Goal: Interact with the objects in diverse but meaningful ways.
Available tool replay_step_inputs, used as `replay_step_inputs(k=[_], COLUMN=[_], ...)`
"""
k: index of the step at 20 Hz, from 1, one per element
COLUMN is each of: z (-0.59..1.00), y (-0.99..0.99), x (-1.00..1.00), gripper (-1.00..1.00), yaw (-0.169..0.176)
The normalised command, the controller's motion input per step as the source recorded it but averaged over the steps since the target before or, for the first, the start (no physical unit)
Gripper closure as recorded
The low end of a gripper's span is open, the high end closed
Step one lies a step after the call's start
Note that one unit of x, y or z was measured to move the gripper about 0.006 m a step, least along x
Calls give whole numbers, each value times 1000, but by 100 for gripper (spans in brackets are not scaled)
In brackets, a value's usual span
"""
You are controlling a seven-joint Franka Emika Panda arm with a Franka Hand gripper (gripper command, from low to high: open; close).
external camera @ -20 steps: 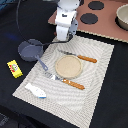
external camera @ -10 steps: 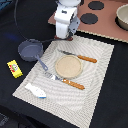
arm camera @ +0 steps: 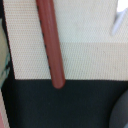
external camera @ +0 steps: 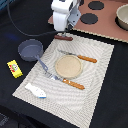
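Note:
My white gripper [external camera: 65, 29] hangs just above the brown sausage [external camera: 63, 37], which lies at the far edge of the striped placemat [external camera: 100, 75]. Its fingers are too indistinct to read. In the wrist view the sausage [arm camera: 50, 40] runs across the mat onto the black table, and no fingers show. The grey-blue saucepan [external camera: 31, 49] sits at the mat's edge on the exterior view's left. Further left lies a yellow packet [external camera: 14, 68]. The white-and-blue fish [external camera: 36, 90] rests on the mat's near corner.
A beige plate [external camera: 69, 66] sits mid-mat, with an orange-handled knife [external camera: 80, 57] beyond it and an orange-handled fork [external camera: 67, 81] in front. A brown toy stove [external camera: 100, 20] with black burners and a bowl [external camera: 122, 15] stand behind the mat.
The arm has shifted only slightly above the sausage. My gripper has let go of the sausage; none of the other objects has moved.

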Motion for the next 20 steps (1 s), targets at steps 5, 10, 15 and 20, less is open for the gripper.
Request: replay_step_inputs(k=[5,10,15,20], z=[-13,-59,-74,-211], y=[-328,-296,-317,-389], x=[-609,-649,-649,-558], gripper=[-100,-100,-100,-100], yaw=[-136,-140,-134,-115])
